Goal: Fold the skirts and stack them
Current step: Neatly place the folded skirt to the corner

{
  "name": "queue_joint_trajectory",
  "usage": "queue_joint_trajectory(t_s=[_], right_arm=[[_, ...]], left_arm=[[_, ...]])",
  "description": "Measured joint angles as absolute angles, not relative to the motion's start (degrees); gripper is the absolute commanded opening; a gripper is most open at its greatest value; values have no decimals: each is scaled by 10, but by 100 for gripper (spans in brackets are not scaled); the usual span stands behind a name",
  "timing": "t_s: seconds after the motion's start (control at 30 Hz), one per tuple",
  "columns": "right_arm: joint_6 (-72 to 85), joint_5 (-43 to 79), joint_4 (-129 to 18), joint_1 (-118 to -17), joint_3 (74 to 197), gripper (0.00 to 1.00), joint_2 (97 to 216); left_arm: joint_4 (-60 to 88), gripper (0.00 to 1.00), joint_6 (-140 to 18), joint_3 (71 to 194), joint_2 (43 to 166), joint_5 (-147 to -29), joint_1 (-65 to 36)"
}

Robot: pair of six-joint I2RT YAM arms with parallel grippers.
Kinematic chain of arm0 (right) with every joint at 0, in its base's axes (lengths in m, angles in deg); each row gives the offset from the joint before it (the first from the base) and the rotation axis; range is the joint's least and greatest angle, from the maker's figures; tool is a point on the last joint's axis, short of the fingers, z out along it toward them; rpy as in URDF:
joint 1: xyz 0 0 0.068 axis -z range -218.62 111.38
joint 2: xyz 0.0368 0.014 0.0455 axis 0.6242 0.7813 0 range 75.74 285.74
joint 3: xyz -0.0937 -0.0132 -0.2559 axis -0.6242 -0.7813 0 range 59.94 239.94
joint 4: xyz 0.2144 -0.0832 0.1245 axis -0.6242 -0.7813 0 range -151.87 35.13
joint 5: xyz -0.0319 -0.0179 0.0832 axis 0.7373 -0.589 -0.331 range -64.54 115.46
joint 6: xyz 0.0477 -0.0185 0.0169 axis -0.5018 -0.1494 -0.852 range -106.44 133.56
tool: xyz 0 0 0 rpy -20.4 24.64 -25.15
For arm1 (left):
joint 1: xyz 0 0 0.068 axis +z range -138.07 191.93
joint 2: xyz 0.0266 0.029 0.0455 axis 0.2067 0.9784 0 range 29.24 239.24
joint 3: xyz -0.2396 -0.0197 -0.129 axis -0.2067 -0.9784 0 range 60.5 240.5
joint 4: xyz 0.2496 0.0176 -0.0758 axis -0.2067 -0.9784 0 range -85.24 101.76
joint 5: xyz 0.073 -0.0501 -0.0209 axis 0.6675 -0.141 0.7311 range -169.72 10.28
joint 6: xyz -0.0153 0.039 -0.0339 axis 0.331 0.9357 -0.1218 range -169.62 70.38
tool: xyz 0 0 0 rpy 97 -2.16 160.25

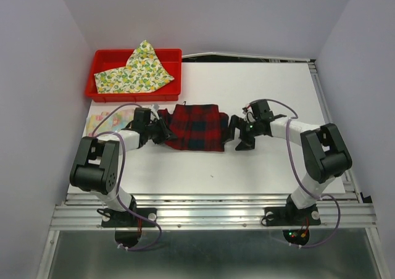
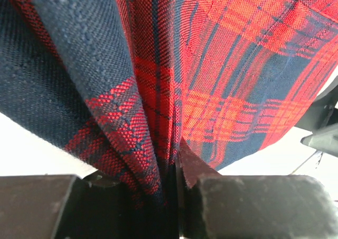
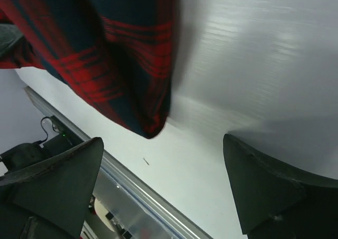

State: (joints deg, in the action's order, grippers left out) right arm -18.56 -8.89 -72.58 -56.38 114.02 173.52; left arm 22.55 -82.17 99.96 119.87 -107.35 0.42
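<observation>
The red-and-black plaid skirt (image 1: 196, 126) lies folded in the middle of the white table. My left gripper (image 1: 164, 131) is shut on its left edge; in the left wrist view the plaid cloth (image 2: 174, 91) bunches between the pinched fingers (image 2: 253, 202). My right gripper (image 1: 237, 137) is open and empty just right of the skirt, whose corner (image 3: 127, 64) hangs ahead of its spread fingers (image 3: 264, 191). The lemon-print skirt (image 1: 139, 71) lies in the red tray (image 1: 99, 62) at the back left. The pastel floral skirt (image 1: 105, 118) lies flat at the table's left edge, partly hidden by my left arm.
White walls close in the table on the left, right and back. A metal rail (image 1: 210, 208) runs along the near edge, also seen in the right wrist view (image 3: 137, 191). A dark cable (image 1: 247, 58) lies along the back edge.
</observation>
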Motion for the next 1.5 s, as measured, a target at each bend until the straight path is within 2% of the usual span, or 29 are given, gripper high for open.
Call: queue_joint_trajectory(t_s=[0.2,0.3,0.4,0.43,0.5,0.53,0.57,0.6,0.8,0.93,1.13,1.43,1.5], right_arm=[[-236,-77,-618,-640,1122,92,1737],[-249,-55,-589,-665,1122,77,1751],[-254,-45,-587,-664,1143,48,1786],[-253,-42,-592,-663,1154,33,1797],[-242,-35,-599,-662,1177,21,1820],[-235,-28,-605,-663,1188,8,1826],[-227,-22,-610,-665,1198,2,1831],[-215,-12,-622,-670,1213,1,1833],[-152,54,-675,-719,1328,1,1841],[-121,109,-685,-776,1400,1,1853],[-103,158,-693,-816,1431,1,1871],[-91,185,-703,-827,1461,1,1888],[-95,178,-703,-829,1458,34,1888]], left_arm=[[222,0,-816,1000,1198,-1073,4],[219,0,-813,1001,1198,-1069,5],[194,0,-799,1017,1198,-1060,7],[181,0,-788,1027,1198,-1055,8],[152,0,-763,1053,1198,-1043,9],[130,0,-741,1071,1198,-1036,8],[116,0,-725,1087,1198,-1032,8],[96,0,-700,1105,1198,-1023,6],[31,0,-576,1145,1174,-946,-13],[-13,0,-500,1145,1112,-875,-26],[-27,0,-411,1143,1031,-803,-34],[-27,0,-366,1133,1019,-786,-34],[-27,0,-361,1133,1021,-789,-34]])
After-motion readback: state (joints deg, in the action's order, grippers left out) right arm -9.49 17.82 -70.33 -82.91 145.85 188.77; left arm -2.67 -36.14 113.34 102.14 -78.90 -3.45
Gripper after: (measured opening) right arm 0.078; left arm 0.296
